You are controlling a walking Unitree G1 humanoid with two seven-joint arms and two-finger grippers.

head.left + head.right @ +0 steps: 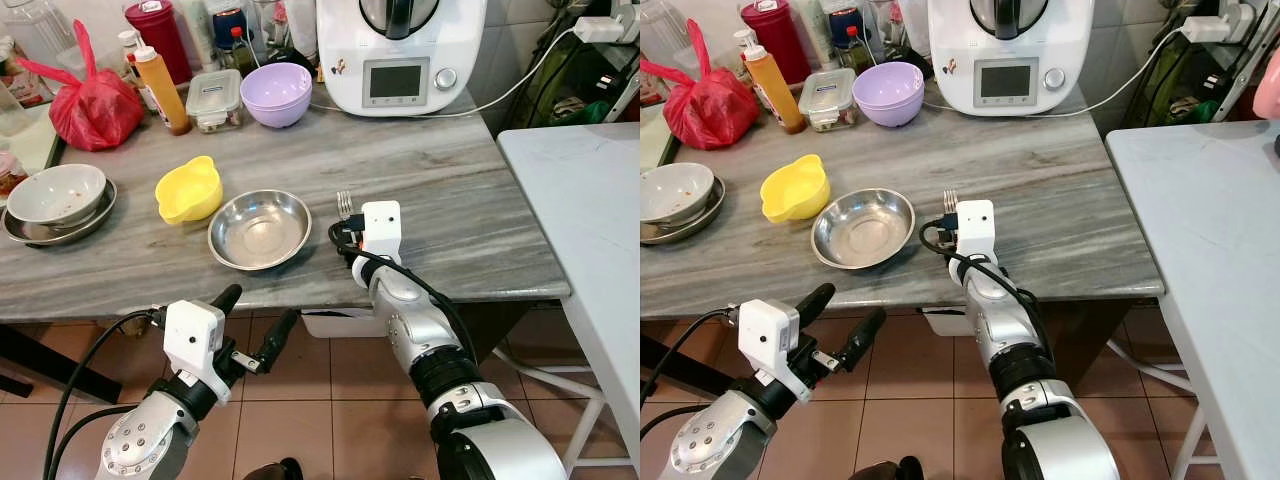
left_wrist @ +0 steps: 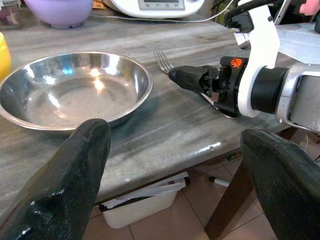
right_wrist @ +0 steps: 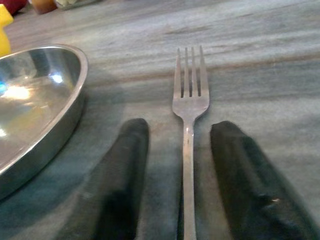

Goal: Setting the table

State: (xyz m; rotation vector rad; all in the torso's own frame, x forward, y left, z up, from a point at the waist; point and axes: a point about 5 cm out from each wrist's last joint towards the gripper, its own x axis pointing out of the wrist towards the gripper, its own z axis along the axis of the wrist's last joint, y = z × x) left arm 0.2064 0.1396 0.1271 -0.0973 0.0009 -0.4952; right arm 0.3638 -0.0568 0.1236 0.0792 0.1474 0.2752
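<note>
Spanning the scene is a grey, wood-grained table top [image 1: 470, 200], with terracotta floor tiles [image 1: 330, 400] below its near edge and a white table [image 1: 590, 210] just beside it on the robot's right. Along the far side stand a white kitchen machine [image 1: 400, 55] with a small screen, a lilac bowl [image 1: 276, 93], a lidded food box [image 1: 214, 100], an orange squeeze bottle [image 1: 161, 88] and a red plastic bag [image 1: 92, 105]. Nearer lie a yellow bowl [image 1: 188, 188], a white bowl [image 1: 56, 194] stacked in a metal dish, and a shallow steel bowl [image 1: 260, 229]. The fork [image 3: 188, 105] lies flat on the table just right of the steel bowl, tines pointing away from the robot. The right gripper [image 3: 181, 145] sits low over the table with its two black fingers parted, one on each side of the fork's handle and not closed on it; the right wrist view makes this gap plain, while the head views show only the tines past the white wrist housing. The left gripper [image 1: 255, 320] is held above table height, in front of the table's near edge, fingers spread wide and empty. The left wrist view adds a white plastic bin [image 2: 145, 205] under the table.
</note>
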